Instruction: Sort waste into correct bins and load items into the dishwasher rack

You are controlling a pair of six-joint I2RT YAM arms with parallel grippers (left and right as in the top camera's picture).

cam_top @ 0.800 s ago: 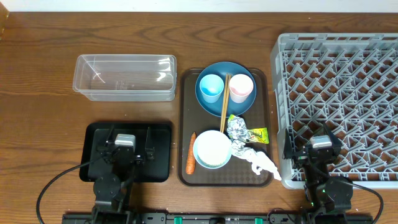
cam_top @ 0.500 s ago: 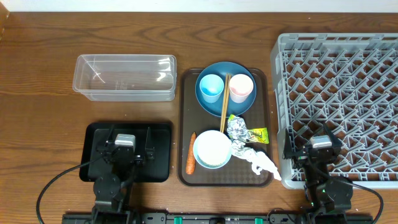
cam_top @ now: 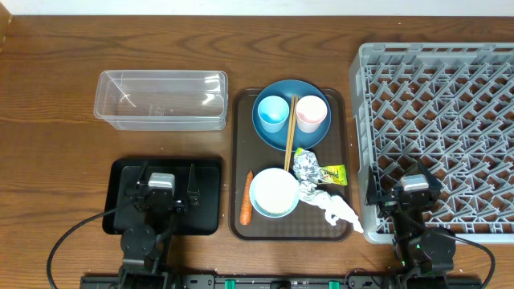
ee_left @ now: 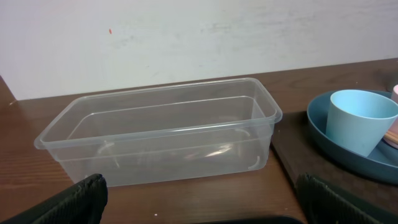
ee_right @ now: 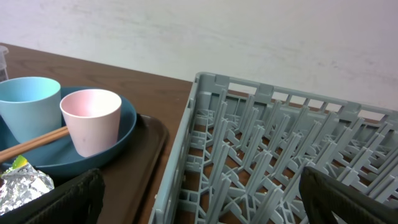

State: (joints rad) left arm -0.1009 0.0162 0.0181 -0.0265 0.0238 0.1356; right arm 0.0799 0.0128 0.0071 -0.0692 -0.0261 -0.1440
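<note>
On the brown serving tray (cam_top: 241,225) sit a dark-blue plate (cam_top: 283,100) holding a light-blue cup (cam_top: 272,112), a pink cup (cam_top: 312,113) and wooden chopsticks (cam_top: 289,122). Nearer lie a pale bowl (cam_top: 275,192), silver foil (cam_top: 305,166), a yellow-green wrapper (cam_top: 332,173), white tissue (cam_top: 331,206) and an orange carrot piece (cam_top: 246,207). The clear tub (cam_top: 161,99) stands at the back left, the black tray (cam_top: 207,201) at the front left, the grey rack (cam_top: 438,128) at the right. My left gripper (cam_top: 165,191) rests open over the black tray. My right gripper (cam_top: 416,193) rests open over the rack's near-left corner.
The wooden table edge runs along the front behind both arm bases. A pale wall stands behind the table. Black cables loop from each arm base at the front.
</note>
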